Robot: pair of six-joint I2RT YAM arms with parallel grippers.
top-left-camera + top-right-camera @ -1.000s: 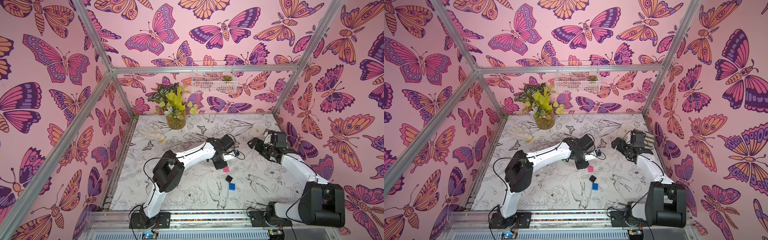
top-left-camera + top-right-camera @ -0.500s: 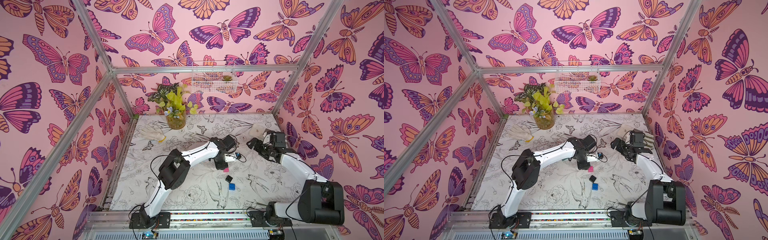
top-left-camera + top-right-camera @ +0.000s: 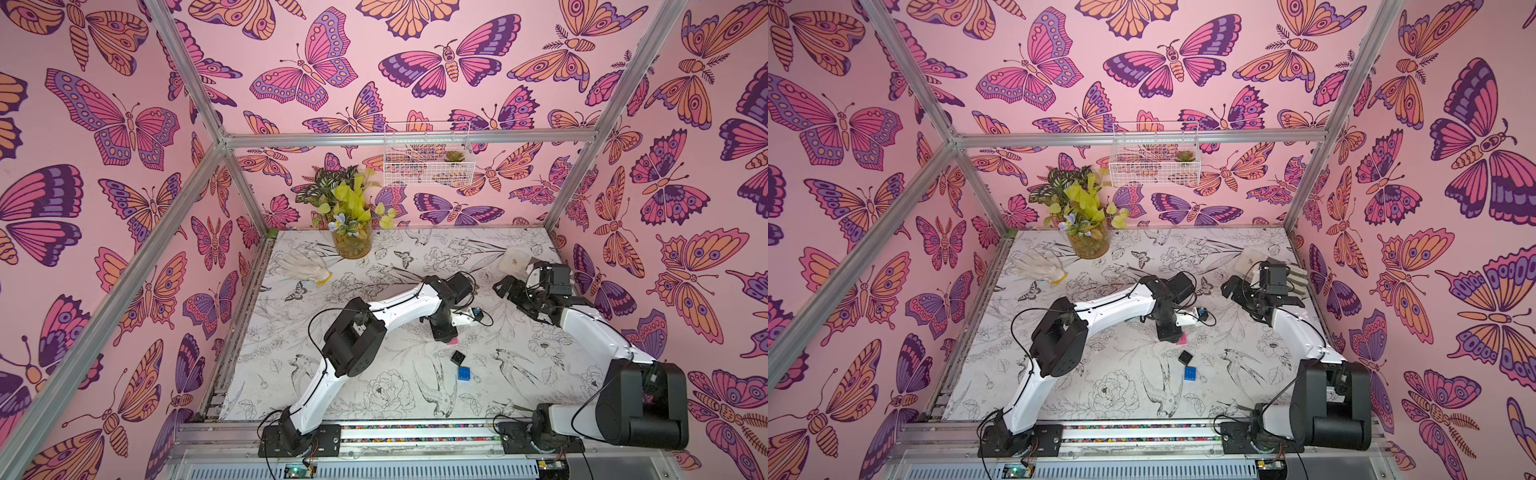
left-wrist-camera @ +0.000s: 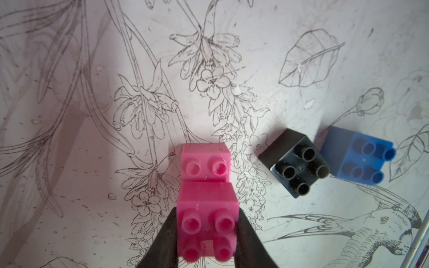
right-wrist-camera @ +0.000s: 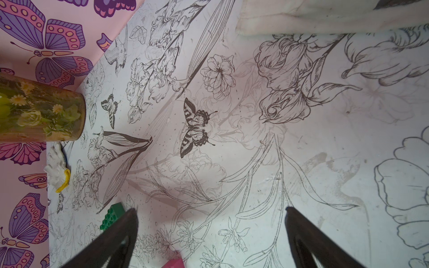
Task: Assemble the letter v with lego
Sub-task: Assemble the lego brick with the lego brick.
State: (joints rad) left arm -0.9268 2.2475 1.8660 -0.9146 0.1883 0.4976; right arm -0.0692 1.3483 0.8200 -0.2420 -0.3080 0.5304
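- Left gripper (image 4: pixel 207 232): matte black fingers are clamped on both flanks of the upper pink brick (image 4: pixel 207 201), with no gap either side
- Upper pink brick: glossy moulded plastic, square in plan, with four round hollow studs on top
- Lower pink brick (image 4: pixel 205 160): same plastic; it sits beneath the held one, offset by half, so two of its studs show and the pair forms a step; its base is on the table sheet (image 4: pixel 69 139)
- Black brick (image 4: pixel 294 162): square, four studs, shiny side walls; it lies studs-up on the sheet near the pink pair but apart from it, and is turned corner-on
- Blue brick (image 4: pixel 357 155): same form, just beside the black one; whether they touch cannot be told
- Green brick (image 5: pixel 112 217): longer, with rows of studs; it lies loose on the sheet, partly hidden behind a finger of the right gripper (image 5: pixel 210 210)
- Right gripper: tapered black fingers are spread wide, with nothing between them
- Table sheet: smooth white surface printed with black line-drawn flowers, birds and a butterfly, with scuffs and specks
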